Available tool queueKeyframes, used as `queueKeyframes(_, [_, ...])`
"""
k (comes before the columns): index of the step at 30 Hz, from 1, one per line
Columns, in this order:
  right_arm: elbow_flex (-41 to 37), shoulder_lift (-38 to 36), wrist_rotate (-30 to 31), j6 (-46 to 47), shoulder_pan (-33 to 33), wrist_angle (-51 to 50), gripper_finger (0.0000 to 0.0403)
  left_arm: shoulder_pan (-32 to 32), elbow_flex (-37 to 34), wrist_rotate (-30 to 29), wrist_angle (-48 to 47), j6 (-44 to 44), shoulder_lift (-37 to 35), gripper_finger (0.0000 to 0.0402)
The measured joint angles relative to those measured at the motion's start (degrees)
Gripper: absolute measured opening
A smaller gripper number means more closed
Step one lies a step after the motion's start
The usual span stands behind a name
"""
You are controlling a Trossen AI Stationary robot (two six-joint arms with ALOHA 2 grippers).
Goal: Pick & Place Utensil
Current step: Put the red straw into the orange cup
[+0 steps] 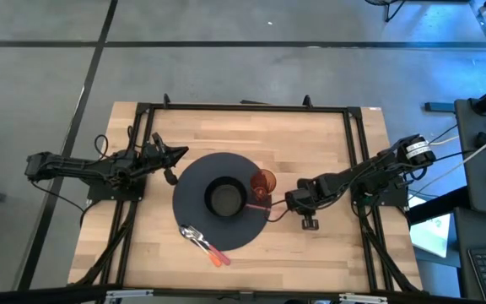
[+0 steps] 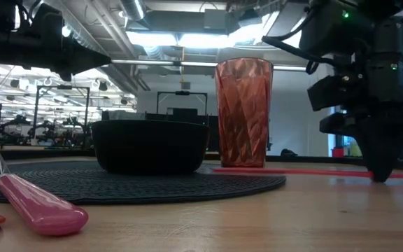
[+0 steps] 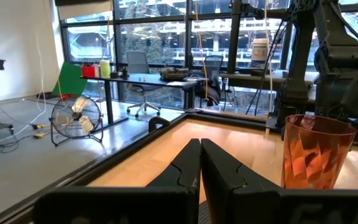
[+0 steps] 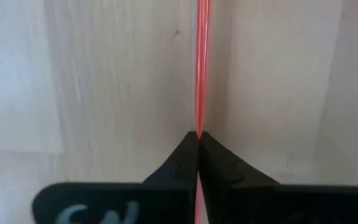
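A thin red stick (image 1: 266, 207) lies level between the round dark placemat (image 1: 194, 173) and my right gripper (image 1: 290, 207), which is shut on it partway along. The stick's left end reaches the mat beside the red faceted tumbler (image 1: 263, 182). A black bowl (image 1: 224, 197) sits at the mat's centre. A pink-handled fork and other utensils (image 1: 202, 241) lie on the mat's near edge. My left gripper (image 1: 181, 154) is shut and hovers over bare wood off the mat's far-left side, touching nothing. My right gripper pinches the red stick (image 4: 202, 74) between its two fingertips (image 4: 219, 155), partway along the stick. The fingers come from above, pointing down (image 2: 380, 175), one on each side of the stick. The stick (image 2: 285, 170) lies level, low over the wood; I cannot tell whether it is lifted clear.
Black frame rails (image 1: 357, 160) run along the table's left, right and far sides. Bare wood (image 1: 327, 253) lies to the near right of the mat. The tumbler (image 2: 243, 112) and bowl (image 2: 149, 145) stand close to the stick's left end. The fork's handle (image 2: 37, 206) lies nearest the low camera.
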Motion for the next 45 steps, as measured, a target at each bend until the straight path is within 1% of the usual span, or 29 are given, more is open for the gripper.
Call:
queueKeyframes(4, [0.5, -1.7, -1.2, 0.1, 0.3, -1.5, 0.0004, 0.0, 0.0, 0.0, 0.0, -0.6, 0.0, 0.0008])
queueKeyframes(6, [1.9, -2.4, -1.3, -0.3, 0.9, -3.8, 0.0003, 0.0, 0.0, 0.0, 0.0, -0.8, 0.0, 0.0008])
queueKeyframes(8, [3.6, -2.9, -2.5, -1.3, 1.7, -8.3, 0.0003, 0.0, 0.0, 0.0, 0.0, -1.3, 0.0, 0.0008])
queueKeyframes(10, [6.7, -3.2, -2.3, -1.9, 2.4, -9.4, 0.0002, 0.0, 0.0, 0.0, 0.1, -1.4, 0.0, 0.0008])
queueKeyframes(13, [9.5, -3.2, -1.0, -2.7, 3.6, -14.7, 0.0002, 0.0, 0.0, 0.0, 0.2, -1.5, 0.0, 0.0008])
queueKeyframes(15, [11.3, -3.1, 0.7, -2.8, 4.3, -15.3, 0.0002, 0.0, 0.0, 0.0, 0.4, -1.5, 0.0, 0.0008])
queueKeyframes(20, [14.9, -3.2, 3.9, -2.5, 5.1, -21.1, 0.0001, 0.0, 0.0, 0.0, 0.4, -1.5, 0.0, 0.0008])
queueKeyframes(26, [19.0, -3.3, 4.2, -1.8, 5.1, -27.1, 0.0001, 0.0, 0.0, 0.0, 0.4, -1.5, 0.0, 0.0008])
queueKeyframes(31, [22.7, -3.3, 4.2, -1.7, 6.2, -34.5, 0.0000, 0.0, 0.0, 0.0, 0.4, -2.0, 0.0, 0.0008])
queueKeyframes(36, [29.7, -3.3, 3.9, -1.4, 7.8, -45.8, 0.0000, 0.0, 0.0, 0.0, 0.4, -2.0, 0.0, 0.0008])
queueKeyframes(41, [38.8, -3.4, 8.3, 1.7, 9.0, -56.6, 0.0000, 0.0, 0.0, 0.0, 0.4, -2.0, 0.0, 0.0008])
queueKeyframes(43, [41.4, -3.4, 9.8, 1.8, 9.2, -56.8, 0.0000, 0.0, 0.0, 0.0, 0.4, -2.0, 0.0, 0.0008])
queueKeyframes(45, [43.9, -3.6, 9.9, 0.2, 9.2, -56.8, 0.0000, 0.0, 0.0, 0.0, 0.4, -2.0, 0.0, 0.0008])
